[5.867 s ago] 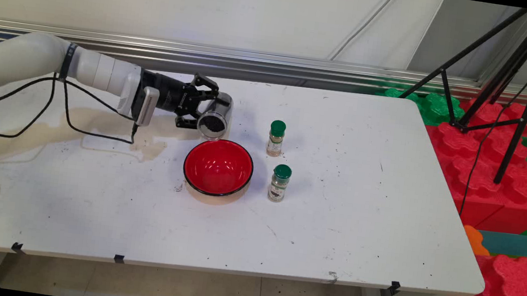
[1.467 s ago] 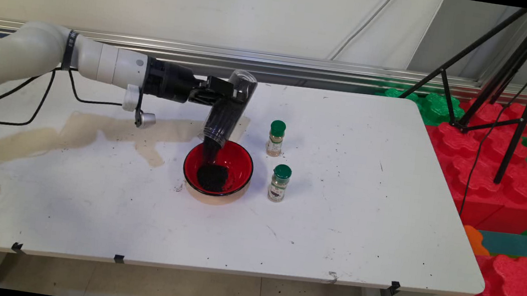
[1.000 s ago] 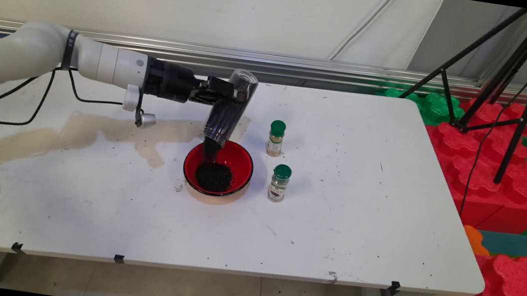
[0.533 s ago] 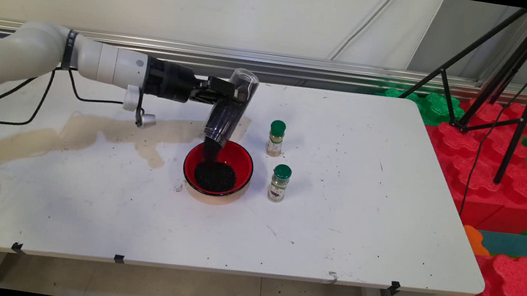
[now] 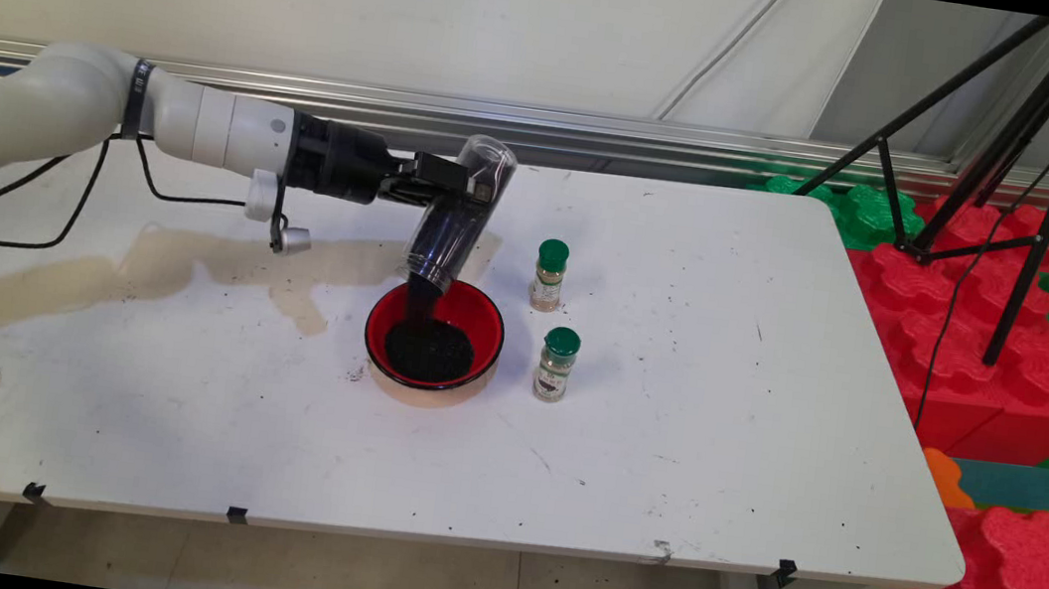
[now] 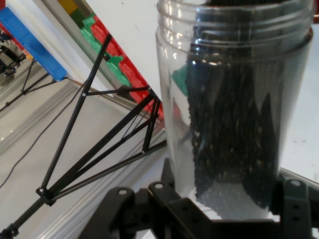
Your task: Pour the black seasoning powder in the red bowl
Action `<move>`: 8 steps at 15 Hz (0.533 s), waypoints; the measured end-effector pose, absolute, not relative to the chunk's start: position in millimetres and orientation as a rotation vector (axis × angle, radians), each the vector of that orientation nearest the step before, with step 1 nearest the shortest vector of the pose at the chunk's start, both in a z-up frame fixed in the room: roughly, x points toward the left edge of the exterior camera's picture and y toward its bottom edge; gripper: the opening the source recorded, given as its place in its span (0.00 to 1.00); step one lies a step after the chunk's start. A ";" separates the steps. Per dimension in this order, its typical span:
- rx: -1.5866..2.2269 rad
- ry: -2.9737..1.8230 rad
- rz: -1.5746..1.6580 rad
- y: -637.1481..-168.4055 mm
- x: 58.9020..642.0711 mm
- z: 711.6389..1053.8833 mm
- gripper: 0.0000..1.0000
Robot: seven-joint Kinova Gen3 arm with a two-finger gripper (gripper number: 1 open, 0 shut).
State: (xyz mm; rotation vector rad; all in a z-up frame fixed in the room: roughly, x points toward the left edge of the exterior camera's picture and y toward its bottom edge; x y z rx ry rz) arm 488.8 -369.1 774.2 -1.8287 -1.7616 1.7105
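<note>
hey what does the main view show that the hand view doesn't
Only the main view shows the red bowl catching the black grains, two green-capped spice jars beside it, and the stained white table. Only the hand view shows grains clinging inside the jar wall. Both show the gripper shut on the tilted clear jar, and the black tripod.

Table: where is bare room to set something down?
The table is bare right of the two spice jars and along the near edge, before the red bowl. It is crowded around the bowl, where the gripper tilts a clear jar.
</note>
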 end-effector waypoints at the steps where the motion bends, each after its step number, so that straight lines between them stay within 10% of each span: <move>1: -1.828 -1.762 1.710 -369.0 488.8 774.2 0.00; 8: -1.717 -1.832 1.682 -369.1 491.4 774.7 0.00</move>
